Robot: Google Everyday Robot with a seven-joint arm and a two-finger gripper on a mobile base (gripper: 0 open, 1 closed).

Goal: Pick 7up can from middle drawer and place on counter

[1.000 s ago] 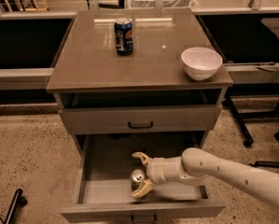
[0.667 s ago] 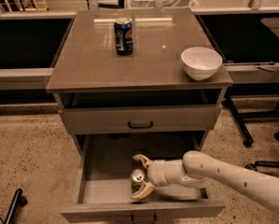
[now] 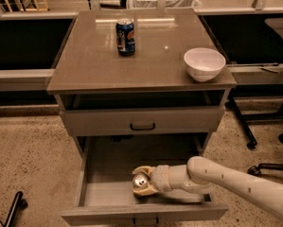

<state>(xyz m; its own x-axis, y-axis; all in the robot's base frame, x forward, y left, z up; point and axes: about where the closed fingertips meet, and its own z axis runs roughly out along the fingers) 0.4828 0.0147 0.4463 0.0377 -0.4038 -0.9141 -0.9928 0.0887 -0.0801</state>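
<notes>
A: Since the drawer point(image 3: 103, 193) is pulled out, where's the 7up can point(image 3: 141, 180)?
B: Inside it, near the front, about mid-width. Its shiny top faces the camera (standing upright).
A: Gripper?
B: The gripper point(image 3: 137, 182) is down in the drawer too, reaching in from the right on the white arm point(image 3: 226, 179). One finger sits above the can and the other below it as seen here. Both are still closing, so it's not yet clamped on the can.
A: Lifted?
B: Not yet; it's low in the drawer.
A: Counter?
B: The counter point(image 3: 89, 65) carries a dark blue can point(image 3: 125, 37) toward the back left and a white bowl point(image 3: 204, 64) at the right edge. The upper drawer front point(image 3: 179, 121) is closed.
</notes>
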